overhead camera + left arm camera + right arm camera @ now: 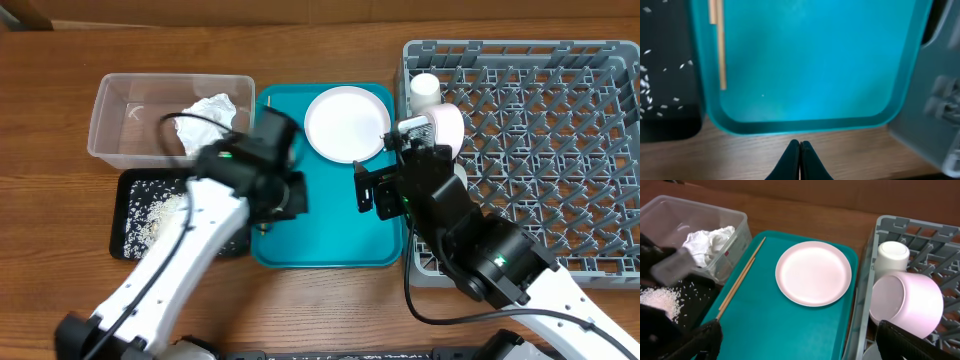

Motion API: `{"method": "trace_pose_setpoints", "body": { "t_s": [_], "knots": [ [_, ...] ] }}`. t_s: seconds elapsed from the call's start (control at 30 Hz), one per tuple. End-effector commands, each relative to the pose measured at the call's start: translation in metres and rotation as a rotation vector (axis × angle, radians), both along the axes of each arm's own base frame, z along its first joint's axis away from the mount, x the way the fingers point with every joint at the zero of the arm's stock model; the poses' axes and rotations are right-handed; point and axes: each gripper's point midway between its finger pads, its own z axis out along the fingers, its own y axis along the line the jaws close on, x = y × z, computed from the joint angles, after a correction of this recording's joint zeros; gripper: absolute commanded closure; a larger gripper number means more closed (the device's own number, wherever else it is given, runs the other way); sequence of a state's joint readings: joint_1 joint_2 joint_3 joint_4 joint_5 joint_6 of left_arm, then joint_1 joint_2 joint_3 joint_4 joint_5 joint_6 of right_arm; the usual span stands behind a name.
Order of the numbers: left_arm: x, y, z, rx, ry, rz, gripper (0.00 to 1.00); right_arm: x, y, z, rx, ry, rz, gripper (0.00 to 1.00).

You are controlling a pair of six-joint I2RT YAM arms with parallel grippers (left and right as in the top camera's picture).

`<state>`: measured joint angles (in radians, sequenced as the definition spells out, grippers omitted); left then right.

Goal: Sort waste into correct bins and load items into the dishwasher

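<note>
Tissue sits in the tub, rice in the black tray, and cup and bowl in the rack. Plate and chopsticks lie on the teal tray, not yet loaded. The left gripper is closed on nothing and the right gripper is spread wide.

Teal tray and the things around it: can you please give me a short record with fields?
plate: flat on teal tray
chopsticks: on teal tray, along the side facing the clear tub
tissue: in clear tub
rice: in black tray
cup: in grey rack
pink bowl: in grey rack
left gripper: shut, empty
right gripper: open, empty
</note>
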<state>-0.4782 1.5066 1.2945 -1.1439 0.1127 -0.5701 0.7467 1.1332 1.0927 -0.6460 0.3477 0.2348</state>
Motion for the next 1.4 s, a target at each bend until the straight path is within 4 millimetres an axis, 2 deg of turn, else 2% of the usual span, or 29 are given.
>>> {"method": "trace_pose_setpoints", "body": {
  "t_s": [0.0,0.1,0.17,0.43,0.5,0.73,0.93,1.1,1.37],
  "knots": [
    [0.003,-0.002,-0.024,0.140,-0.007,-0.031,0.96,0.004,-0.001,-0.002,-0.011,-0.001,-0.014,0.00],
    [0.009,-0.004,-0.040,0.215,-0.016,-0.052,0.96,0.005,0.000,-0.006,-0.019,0.008,-0.015,0.00],
    [0.016,0.001,-0.049,0.267,-0.023,-0.045,0.96,0.006,0.001,-0.009,-0.025,0.014,-0.014,0.00],
    [0.046,0.044,-0.064,0.395,-0.050,0.069,0.96,0.007,0.002,-0.013,-0.034,0.024,-0.014,0.00],
    [0.052,0.050,-0.067,0.401,-0.055,0.090,0.96,0.007,0.002,-0.013,-0.034,0.024,-0.014,0.00],
    [0.067,0.059,-0.080,0.391,-0.052,0.146,0.96,0.007,0.002,-0.013,-0.034,0.024,-0.014,0.00],
    [0.083,0.059,-0.094,0.388,-0.078,0.164,0.96,0.007,0.002,-0.013,-0.034,0.024,-0.014,0.00],
    [0.089,0.069,-0.103,0.458,-0.094,0.176,0.96,0.007,0.002,-0.013,-0.034,0.024,-0.014,0.00],
    [0.096,0.080,-0.128,0.558,-0.090,0.173,0.96,0.007,0.002,-0.013,-0.034,0.024,-0.014,0.00]
  ]
}}
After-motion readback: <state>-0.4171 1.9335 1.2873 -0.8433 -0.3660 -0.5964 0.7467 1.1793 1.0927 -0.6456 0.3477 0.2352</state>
